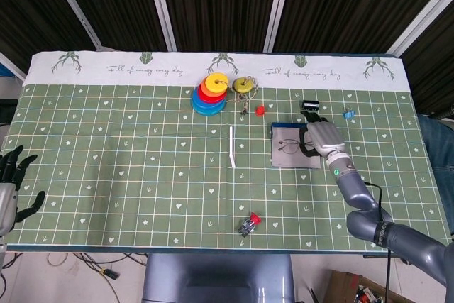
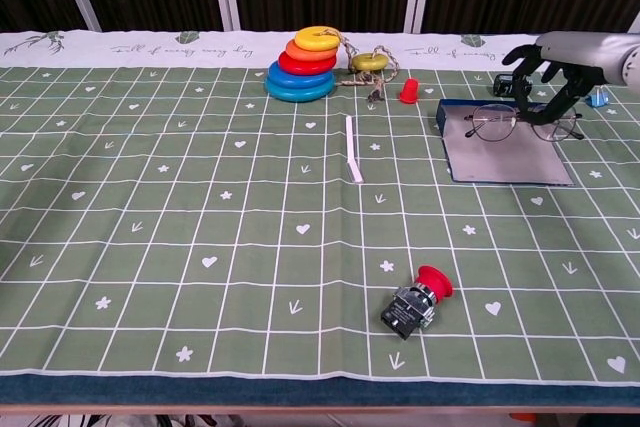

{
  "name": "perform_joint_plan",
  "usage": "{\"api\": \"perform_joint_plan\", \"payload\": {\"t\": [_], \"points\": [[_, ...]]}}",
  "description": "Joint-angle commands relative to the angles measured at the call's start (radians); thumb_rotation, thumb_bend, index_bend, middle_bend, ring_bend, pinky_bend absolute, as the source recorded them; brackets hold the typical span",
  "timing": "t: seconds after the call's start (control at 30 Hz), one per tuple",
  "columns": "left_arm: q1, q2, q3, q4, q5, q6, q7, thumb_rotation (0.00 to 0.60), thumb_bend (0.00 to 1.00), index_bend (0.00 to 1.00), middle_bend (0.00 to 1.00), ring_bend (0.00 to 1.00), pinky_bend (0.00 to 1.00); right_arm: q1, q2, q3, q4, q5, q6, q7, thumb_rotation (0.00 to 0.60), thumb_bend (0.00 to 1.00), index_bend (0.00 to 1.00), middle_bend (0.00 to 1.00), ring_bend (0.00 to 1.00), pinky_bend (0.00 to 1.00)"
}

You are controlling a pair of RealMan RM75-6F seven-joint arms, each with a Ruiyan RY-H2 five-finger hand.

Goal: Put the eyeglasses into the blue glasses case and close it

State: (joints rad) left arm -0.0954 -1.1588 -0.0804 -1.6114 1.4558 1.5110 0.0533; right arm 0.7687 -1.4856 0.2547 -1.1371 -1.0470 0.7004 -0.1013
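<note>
The open blue glasses case (image 1: 296,155) (image 2: 505,156) lies flat at the right of the table, grey lining up. My right hand (image 1: 319,138) (image 2: 556,59) hovers over its far part and holds thin wire-rimmed eyeglasses (image 1: 289,146) (image 2: 508,123) by the bridge. The glasses hang just above the case's far half. My left hand (image 1: 11,184) hovers at the table's near left edge, fingers spread, holding nothing.
A stack of coloured rings (image 1: 210,93) and a yellow ring on a cord (image 1: 245,85) stand at the back centre. A small red cone (image 2: 408,91), a black clip (image 1: 310,105), a small blue piece (image 1: 348,113), a white stick (image 1: 232,146) and a red push-button (image 2: 413,301) lie around.
</note>
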Motion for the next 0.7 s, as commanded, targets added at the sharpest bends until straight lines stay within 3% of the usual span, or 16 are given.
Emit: {"api": "perform_joint_plan", "payload": {"t": [0.03, 0.7], "points": [[0.0, -0.001, -0.001, 0.0, -0.001, 0.0, 0.002, 0.6, 0.31, 0.14, 0.0, 0.0, 0.0, 0.018, -0.021, -0.004, 0.042, -0.015, -0.024, 0.021, 0.6, 0.54, 0.66, 0.07, 0.09, 0.19], [0.005, -0.002, -0.005, 0.0, -0.01, 0.008, 0.008, 0.6, 0.31, 0.14, 0.0, 0.0, 0.0, 0.093, -0.159, -0.025, 0.355, -0.097, -0.144, 0.171, 0.6, 0.54, 0.66, 0.07, 0.09, 0.19]]}}
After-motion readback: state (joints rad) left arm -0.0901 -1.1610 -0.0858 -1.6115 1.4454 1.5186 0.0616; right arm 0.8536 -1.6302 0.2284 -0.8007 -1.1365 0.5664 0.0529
